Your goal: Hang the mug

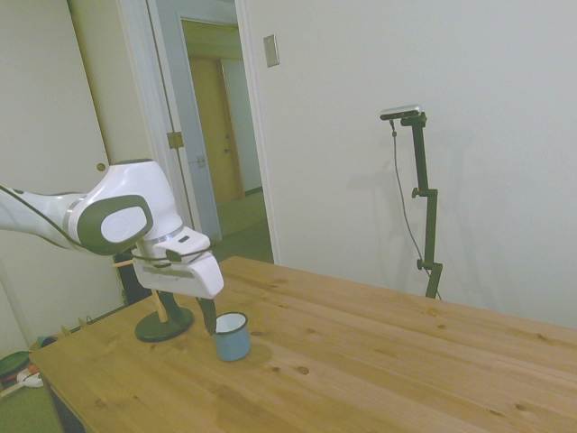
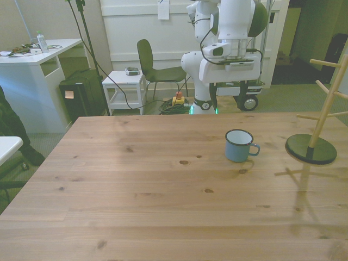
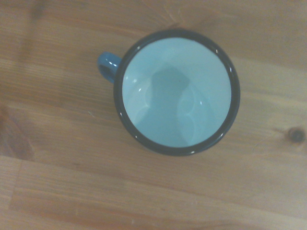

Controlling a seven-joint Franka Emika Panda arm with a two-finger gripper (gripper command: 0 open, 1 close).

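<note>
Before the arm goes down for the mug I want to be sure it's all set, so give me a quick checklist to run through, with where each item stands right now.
1. Mug upright on the table: ok.
2. Mug empty: ok; the wrist view looks straight into a bare inside.
3. Handle clear of anything: ok; it points to the front view's right, toward the rack.
4. Gripper lined up over the mug: not yet, though the mug sits near the middle of the wrist view.
5. Rack standing, pegs bare: ok for the pegs in frame; the rest is cut off.
6. Table between mug and rack free of obstacles: ok.
</note>
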